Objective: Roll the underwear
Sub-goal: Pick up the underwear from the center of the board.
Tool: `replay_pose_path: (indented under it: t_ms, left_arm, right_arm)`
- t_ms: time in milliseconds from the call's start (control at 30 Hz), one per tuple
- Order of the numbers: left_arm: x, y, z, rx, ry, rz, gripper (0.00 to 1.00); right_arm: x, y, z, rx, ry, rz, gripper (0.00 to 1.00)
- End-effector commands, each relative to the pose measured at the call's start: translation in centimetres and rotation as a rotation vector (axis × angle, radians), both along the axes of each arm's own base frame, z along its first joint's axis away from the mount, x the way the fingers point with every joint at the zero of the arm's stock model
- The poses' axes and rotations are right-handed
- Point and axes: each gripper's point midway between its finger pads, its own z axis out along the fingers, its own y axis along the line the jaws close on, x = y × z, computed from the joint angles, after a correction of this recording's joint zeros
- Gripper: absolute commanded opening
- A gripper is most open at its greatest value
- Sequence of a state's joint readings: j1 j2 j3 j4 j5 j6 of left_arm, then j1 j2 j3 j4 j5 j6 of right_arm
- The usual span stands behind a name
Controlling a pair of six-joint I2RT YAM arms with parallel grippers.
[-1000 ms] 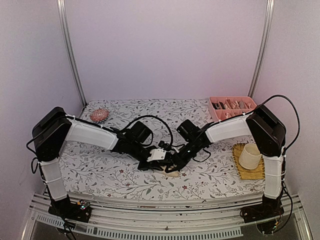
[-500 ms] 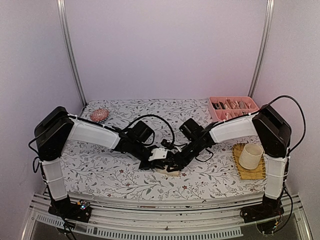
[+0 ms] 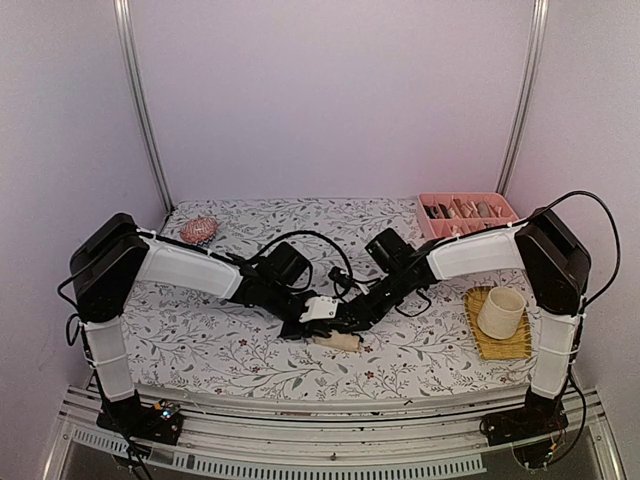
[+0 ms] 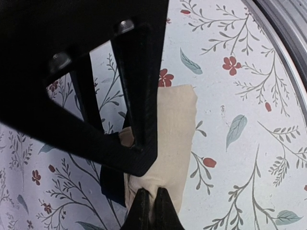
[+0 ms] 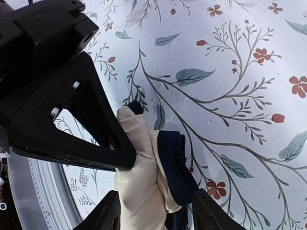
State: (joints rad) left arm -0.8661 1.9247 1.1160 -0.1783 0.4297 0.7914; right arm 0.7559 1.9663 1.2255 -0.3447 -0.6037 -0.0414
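From above, the underwear (image 3: 338,341) is a beige roll on the table (image 3: 200,345), with its long axis going left to right. The left gripper (image 3: 312,328) and the right gripper (image 3: 348,320) meet over it.

Left wrist: the left gripper (image 4: 152,205) is clenched on the roll's near end, and the roll (image 4: 176,124) runs straight away from it.

Right wrist: the right gripper (image 5: 156,215) is released. Its fingers (image 5: 109,216) stand on both sides of the roll (image 5: 139,182).

The underwear (image 3: 338,341) lies between left claw (image 4: 151,205) and right claw (image 5: 158,213), hairbrush (image 3: 198,230) far behind-left.
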Motion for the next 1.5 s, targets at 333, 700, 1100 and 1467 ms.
replay_pose_path:
  t_ms: [333,700,1100,1467]
  left_arm:
    - [-0.2,0.1,-1.5,0.070,0.003,0.031,0.01]
    - [0.2,0.4,-3.6,0.120,0.012,0.061,0.00]
    - [0.5,0.5,-3.8,0.132,0.007,0.075,0.00]
    - [1.7,-0.1,0.0,0.064,-0.051,0.118,0.24]
  right_arm:
    - [-0.1,-0.2,-1.8,-0.036,0.044,0.044,0.57]
    - [-3.0,0.2,-1.9,0.034,0.174,0.146,0.56]
    - [-3.8,0.2,-2.9,-0.046,0.166,0.191,0.30]
    - [-4.0,-0.1,-2.8,-0.064,0.185,0.191,0.03]
